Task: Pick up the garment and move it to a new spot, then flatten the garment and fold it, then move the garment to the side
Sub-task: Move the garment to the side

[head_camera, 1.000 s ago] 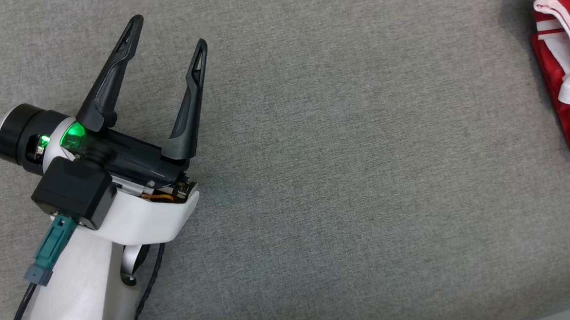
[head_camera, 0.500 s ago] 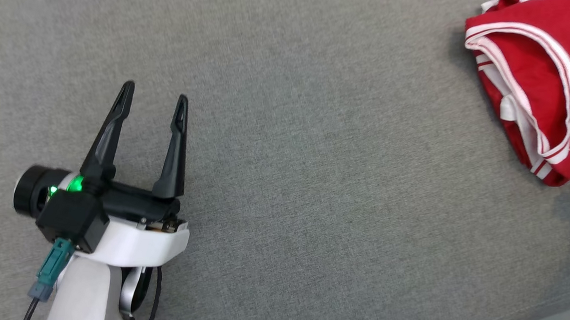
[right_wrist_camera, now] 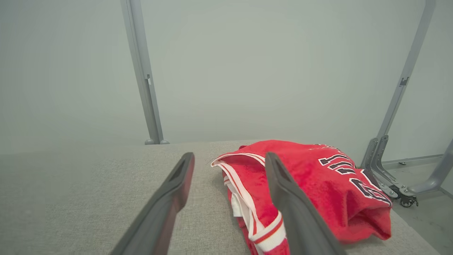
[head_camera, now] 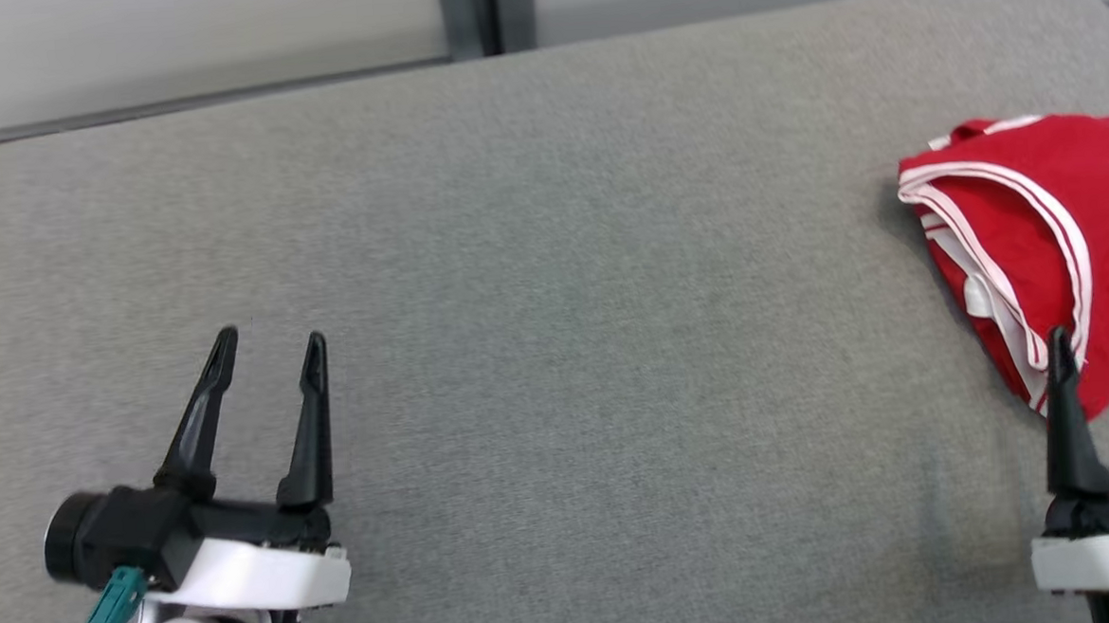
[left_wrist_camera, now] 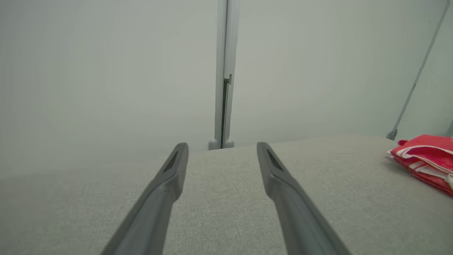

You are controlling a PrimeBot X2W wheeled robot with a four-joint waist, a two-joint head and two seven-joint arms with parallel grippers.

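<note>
Head view shows the folded red jersey (head_camera: 1103,188) at the right end of the grey worktop (head_camera: 563,301). The right fingers (head_camera: 1065,418) are spread wide at its near edge, holding nothing. The left fingers (head_camera: 312,429) are spread too, far from it
</note>
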